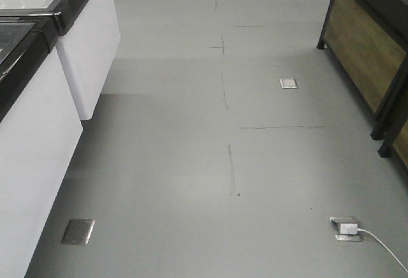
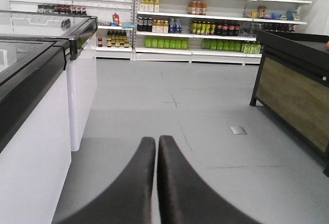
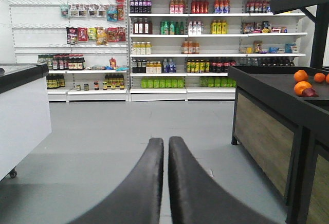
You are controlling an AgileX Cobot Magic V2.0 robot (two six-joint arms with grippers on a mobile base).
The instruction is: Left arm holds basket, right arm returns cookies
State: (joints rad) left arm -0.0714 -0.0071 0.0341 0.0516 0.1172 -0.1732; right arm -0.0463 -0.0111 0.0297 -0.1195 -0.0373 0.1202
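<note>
The basket and the cookies are out of view in all frames. My left gripper (image 2: 157,140) shows in the left wrist view as two black curved fingers pressed almost together, holding nothing, above the grey floor. My right gripper (image 3: 166,141) shows in the right wrist view the same way, its fingers nearly touching and empty. Neither arm appears in the front view, which shows the grey floor (image 1: 191,131) between the freezers and the stand.
White chest freezers (image 1: 38,99) line the left side. A dark wood-panelled produce stand (image 1: 370,55) stands on the right, with oranges (image 3: 302,86) on top. Stocked shelves (image 3: 205,39) fill the far wall. A floor socket with a white cable (image 1: 347,229) lies front right.
</note>
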